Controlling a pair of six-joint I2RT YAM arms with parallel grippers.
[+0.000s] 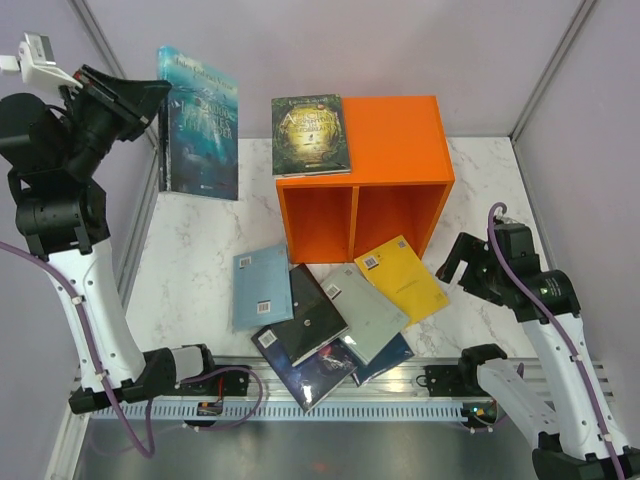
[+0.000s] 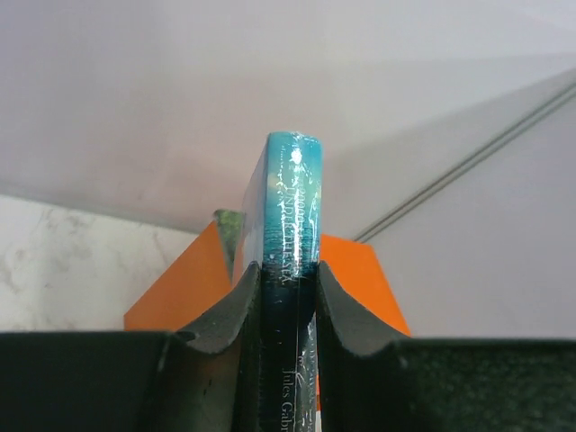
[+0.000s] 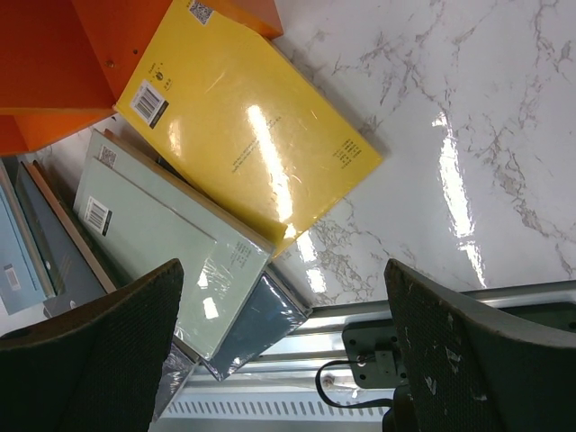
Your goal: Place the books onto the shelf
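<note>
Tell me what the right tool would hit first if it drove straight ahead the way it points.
Most likely the yellow book, near its corner on the marble table. The open right tool frames that corner, though depth is unclear.

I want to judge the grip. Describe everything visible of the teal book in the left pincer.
The teal book is a thin glossy paperback. Its cover is teal above, darkening to deep blue below, with pale lettering on cover and spine. It stands upright, clamped at the spine by the left pincer. It is over the far left of the table, apart from the orange shelf. Whether its lower edge touches the table cannot be told.
</note>
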